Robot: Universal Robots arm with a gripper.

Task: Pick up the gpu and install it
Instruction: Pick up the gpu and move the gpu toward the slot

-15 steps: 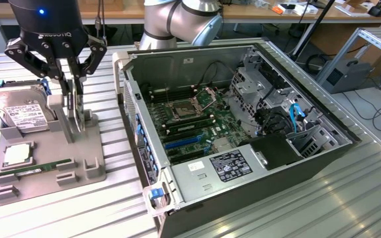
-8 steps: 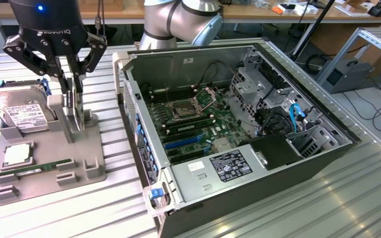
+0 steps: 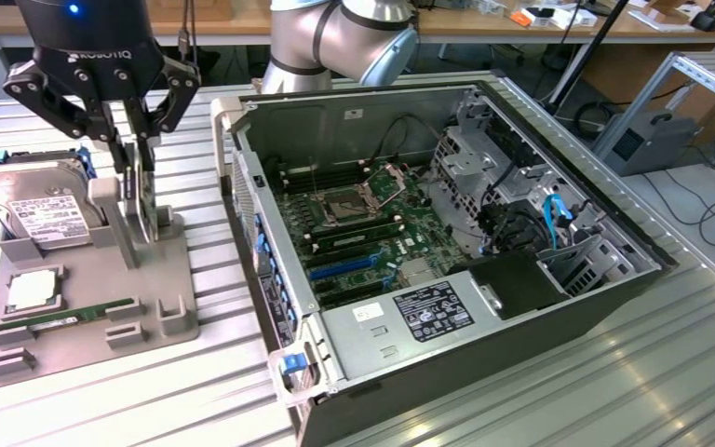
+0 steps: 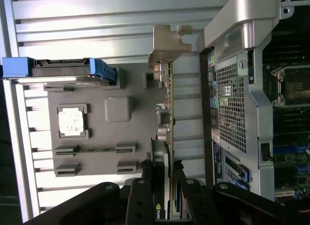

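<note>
Starting right at the gripper (image 4: 163, 169): the fingers (image 4: 145, 191) are pinched onto the gpu (image 4: 168, 113), one pad on each flat face, with the card running edge-on between them. The wrist view shows a bit of green logo on the black side, down by the pads. As far as I can tell the card is still at its upright post on the grey parts holder (image 3: 85, 340), not over the case.

My guess is it's parked on edge exactly for this. A flat board lying down gives a two-finger gripper nothing to grab, but stood up it can just drop over the top edge. The silver slot bracket (image 4: 167, 43) sticks out at the far end of the card, clear of the grip.

Next out on the same holder:
- a CPU (image 3: 33, 289) lying flat in its own pocket
- a RAM stick (image 3: 66, 319) sitting in a narrow groove
- a hard drive (image 3: 41, 209) with blue rails, leaning in a cradle behind

Everything has its own recess, presumably so each part sits at a known spot.

Just beside the holder, toward the exterior view's right, is the open PC case (image 3: 227, 121), lying on its side with the panel off. That leaves the motherboard (image 3: 357, 233) facing up, and the blue expansion slot (image 3: 345, 270) looks reachable from straight above. It all sits on a ribbed metal table (image 3: 581, 391).
</note>
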